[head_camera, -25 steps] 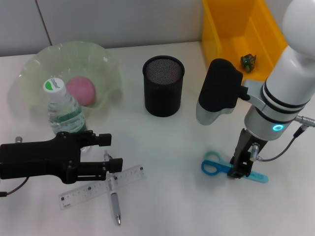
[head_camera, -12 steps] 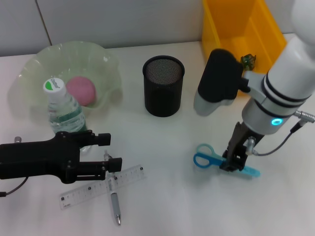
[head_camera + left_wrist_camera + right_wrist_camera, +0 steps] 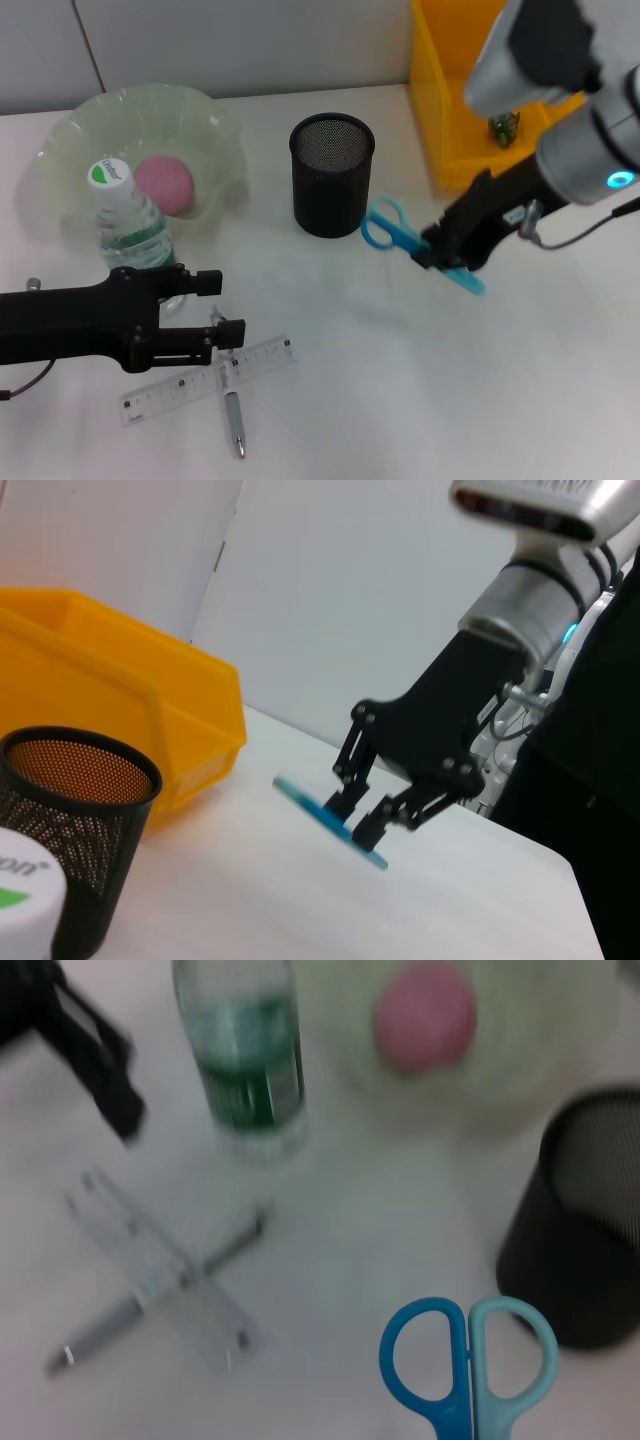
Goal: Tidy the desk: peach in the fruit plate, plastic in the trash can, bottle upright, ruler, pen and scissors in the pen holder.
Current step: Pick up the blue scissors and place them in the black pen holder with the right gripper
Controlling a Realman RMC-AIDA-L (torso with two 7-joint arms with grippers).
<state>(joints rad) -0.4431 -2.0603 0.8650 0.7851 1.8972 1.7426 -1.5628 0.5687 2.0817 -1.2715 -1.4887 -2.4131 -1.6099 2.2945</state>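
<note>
We are observing the right gripper holding the scissors clear of the desk, its jaws closed on the blade cover, with the blue handles pointing toward the pen holder and sitting just beside its right wall; the head view is showing this from above, while the left wrist view is showing the same gripper from the side, its two black fingers pinching the thin blue blade above the white surface, with the yellow trash can behind the mesh cup; the right wrist view is showing only the two handle loops and none of that arm's fingers; the left gripper is lying low over the desk near the ruler and the pen, which are crossing each other, and its jaws are standing apart around nothing; the bottle is standing upright beside the fruit plate, and the peach is resting inside that plate; a small dark green object is lying in the trash can, seen only in the head view.
</note>
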